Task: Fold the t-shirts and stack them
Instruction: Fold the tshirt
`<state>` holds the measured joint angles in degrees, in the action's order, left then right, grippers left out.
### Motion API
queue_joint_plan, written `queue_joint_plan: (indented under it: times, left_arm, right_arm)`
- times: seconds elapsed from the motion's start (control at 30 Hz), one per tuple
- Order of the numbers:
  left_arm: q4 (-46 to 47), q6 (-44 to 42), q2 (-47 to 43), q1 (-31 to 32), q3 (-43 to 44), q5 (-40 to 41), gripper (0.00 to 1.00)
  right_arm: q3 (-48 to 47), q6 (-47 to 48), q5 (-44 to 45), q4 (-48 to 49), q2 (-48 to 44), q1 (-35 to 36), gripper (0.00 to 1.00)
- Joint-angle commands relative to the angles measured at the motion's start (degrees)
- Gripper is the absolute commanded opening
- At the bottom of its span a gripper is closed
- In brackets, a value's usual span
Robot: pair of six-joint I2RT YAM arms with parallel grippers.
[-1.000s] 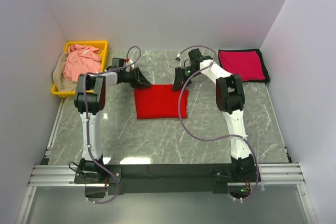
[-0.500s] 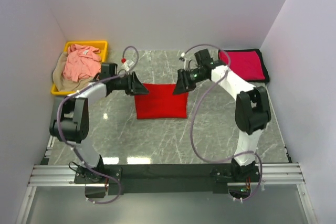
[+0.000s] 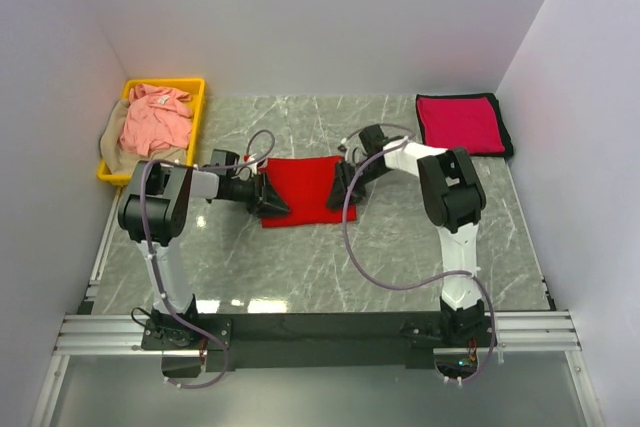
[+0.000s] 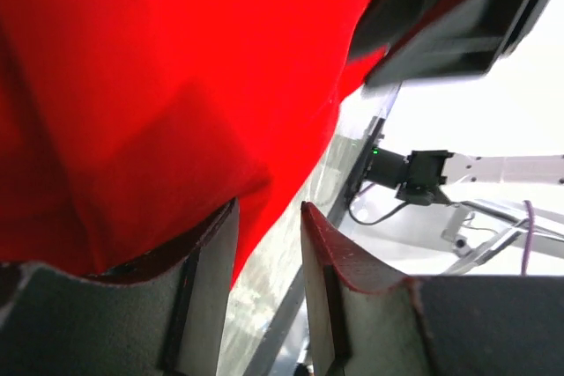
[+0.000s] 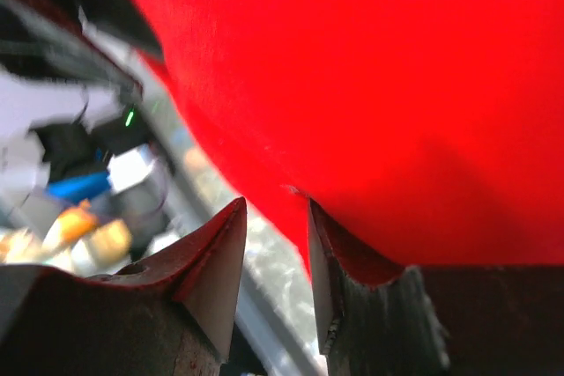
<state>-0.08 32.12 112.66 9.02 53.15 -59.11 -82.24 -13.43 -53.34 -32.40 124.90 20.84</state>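
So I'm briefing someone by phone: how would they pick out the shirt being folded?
On the grey marble table, look at the middle, between the left gripper and right gripper: the red shirt is there. It is brighter than the crimson shirt at the far right corner.

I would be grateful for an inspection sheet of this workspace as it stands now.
Surface: grey marble table.
Job's things: red t-shirt centre; magenta t-shirt folded, far right; pink t-shirt over tan t-shirt, in bin.
Clutter: yellow bin.
Grippers: left tool, right tool at red cloth, narrow gap; grip unclear.
Cables: purple cables loop off both arms.
Surroundings: white walls.
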Motion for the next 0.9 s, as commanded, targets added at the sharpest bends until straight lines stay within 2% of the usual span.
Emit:
queue_joint_plan:
  times: [0.0,0.13,0.17,0.27,0.37,0.53,0.63,0.7,0.87]
  left_arm:
    - [-5.1,-7.0,2.1,-0.9,4.0,6.4,0.42]
    - [-14.2,-18.3,-3.9,-0.9,10.8,5.2,0.43]
    - [-17.9,-20.8,-5.3,-0.9,12.1,5.3,0.44]
    - [-20.5,-27.6,-10.6,-0.2,16.7,8.7,0.46]
    - [-20.6,-33.4,-14.6,4.8,19.9,18.7,0.50]
    - [-17.2,-41.8,-16.8,20.0,19.5,37.3,0.52]
    - [-12.9,-46.7,-16.7,27.7,17.6,44.5,0.53]
    - [-11.2,-50.3,-15.7,32.3,16.8,46.4,0.54]
    - [-8.8,-55.8,-12.5,38.9,17.2,51.2,0.54]
  right_arm:
    - [-6.4,1.8,12.4,-1.3,1.5,-4.0,0.42]
    - [-9.3,5.9,8.6,-3.0,-3.6,-4.1,0.42]
    - [-8.6,5.9,7.6,-2.2,-7.4,-4.1,0.42]
    - [-6.1,5.6,7.3,-0.1,-14.9,-4.3,0.44]
    - [-3.0,3.5,11.7,1.9,-20.2,-5.9,0.46]
    - [2.9,-1.8,14.0,3.2,-22.4,-13.4,0.49]
    - [6.5,-4.3,13.4,4.5,-22.6,-16.1,0.54]
    - [7.6,-5.7,12.7,4.5,-22.2,-17.4,0.56]
    - [8.4,-8.9,11.9,4.3,-19.3,-17.8,0.56]
